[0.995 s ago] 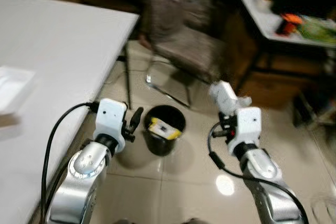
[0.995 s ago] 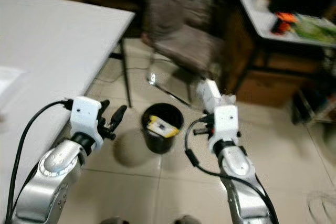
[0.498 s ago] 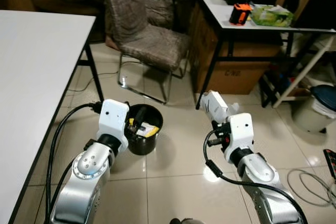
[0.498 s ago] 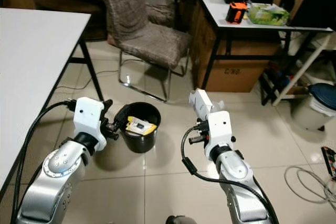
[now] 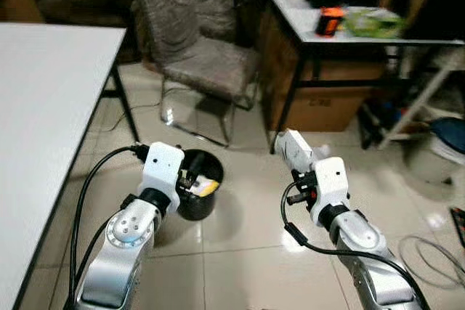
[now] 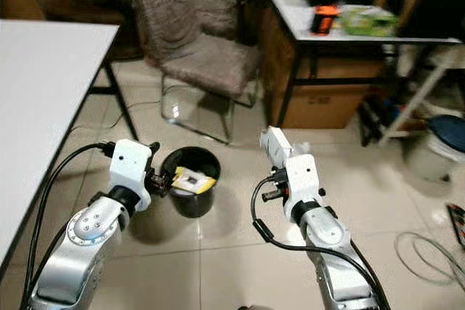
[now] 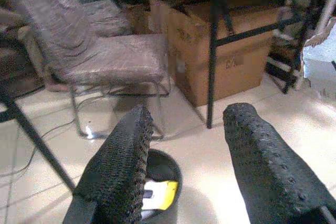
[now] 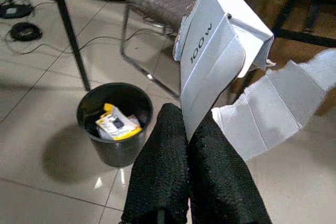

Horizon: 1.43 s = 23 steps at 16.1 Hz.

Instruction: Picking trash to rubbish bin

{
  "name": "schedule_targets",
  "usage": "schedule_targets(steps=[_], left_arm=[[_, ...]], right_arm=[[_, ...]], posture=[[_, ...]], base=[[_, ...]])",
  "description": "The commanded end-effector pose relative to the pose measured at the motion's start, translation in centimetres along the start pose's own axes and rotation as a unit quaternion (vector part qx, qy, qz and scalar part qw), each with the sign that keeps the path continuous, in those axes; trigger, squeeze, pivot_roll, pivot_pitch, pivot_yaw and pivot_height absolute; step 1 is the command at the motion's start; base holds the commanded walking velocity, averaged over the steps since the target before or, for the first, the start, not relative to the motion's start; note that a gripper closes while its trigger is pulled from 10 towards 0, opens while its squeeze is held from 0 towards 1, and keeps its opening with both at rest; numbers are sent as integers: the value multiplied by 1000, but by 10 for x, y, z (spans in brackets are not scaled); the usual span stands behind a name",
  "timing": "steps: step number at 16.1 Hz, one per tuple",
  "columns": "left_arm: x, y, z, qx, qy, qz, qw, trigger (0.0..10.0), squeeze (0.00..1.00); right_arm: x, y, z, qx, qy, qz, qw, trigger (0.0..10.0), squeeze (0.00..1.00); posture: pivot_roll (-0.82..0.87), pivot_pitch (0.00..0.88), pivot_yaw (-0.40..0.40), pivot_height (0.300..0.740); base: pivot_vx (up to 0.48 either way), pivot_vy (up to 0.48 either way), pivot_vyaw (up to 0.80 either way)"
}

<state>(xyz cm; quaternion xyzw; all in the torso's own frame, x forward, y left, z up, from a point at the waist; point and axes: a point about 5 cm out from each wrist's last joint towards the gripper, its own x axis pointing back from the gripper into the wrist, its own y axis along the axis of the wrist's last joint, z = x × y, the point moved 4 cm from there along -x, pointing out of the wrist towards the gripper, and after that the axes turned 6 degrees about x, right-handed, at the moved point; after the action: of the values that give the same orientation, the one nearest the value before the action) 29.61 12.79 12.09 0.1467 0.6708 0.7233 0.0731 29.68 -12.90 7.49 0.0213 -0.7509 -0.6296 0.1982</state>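
A small black rubbish bin (image 6: 188, 190) stands on the tiled floor, and a yellow packet (image 6: 187, 179) lies inside it. My right gripper (image 8: 187, 129) is shut on a torn white cardboard box (image 8: 216, 61) marked "100 W". It holds the white box (image 6: 277, 144) above the floor, to the right of the bin. My left gripper (image 7: 186, 129) is open with nothing between its fingers, and it hovers at the bin's left rim (image 7: 167, 157).
A white table (image 6: 43, 92) runs along the left. A grey fabric chair (image 6: 196, 49) stands behind the bin. To the right, a desk (image 6: 341, 30) with a cardboard carton (image 6: 323, 110) under it, a lidded pail (image 6: 439, 147) and a cable (image 6: 425, 259) on the floor.
The camera has swung slightly from the white table towards the desk. The right gripper keeps its hold on the white box, and the left gripper stays open by the bin.
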Motion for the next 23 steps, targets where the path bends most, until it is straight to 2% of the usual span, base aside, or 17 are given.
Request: schedule_targets(steps=[1, 8, 10, 18, 23], left_arm=[[-1, -2, 0, -4, -4, 3, 1000, 10000, 0], [-1, -3, 1, -2, -5, 2, 1000, 10000, 0], [-2, -3, 0, -2, -6, 3, 1000, 10000, 0], [-2, -3, -2, -3, -16, 4, 1000, 10000, 0], [-4, -2, -2, -2, -20, 3, 1000, 10000, 0]], right_arm=[[-2, 3, 1, 12, 6, -5, 1000, 10000, 0], [-3, 2, 4, 21, 16, -4, 1000, 10000, 0], [-3, 1, 1, 5, 6, -5, 1000, 10000, 0], [-3, -4, 0, 5, 1, 1, 1000, 10000, 0], [-3, -5, 6, 22, 16, 6, 1000, 10000, 0]], posture=[[-14, 62, -75, 740], [-14, 65, -70, 740], [-14, 65, -69, 740], [-16, 67, -55, 740], [-17, 69, -48, 740]], base=[[352, 0, 0], [355, 0, 0], [354, 0, 0], [356, 0, 0], [354, 0, 121]])
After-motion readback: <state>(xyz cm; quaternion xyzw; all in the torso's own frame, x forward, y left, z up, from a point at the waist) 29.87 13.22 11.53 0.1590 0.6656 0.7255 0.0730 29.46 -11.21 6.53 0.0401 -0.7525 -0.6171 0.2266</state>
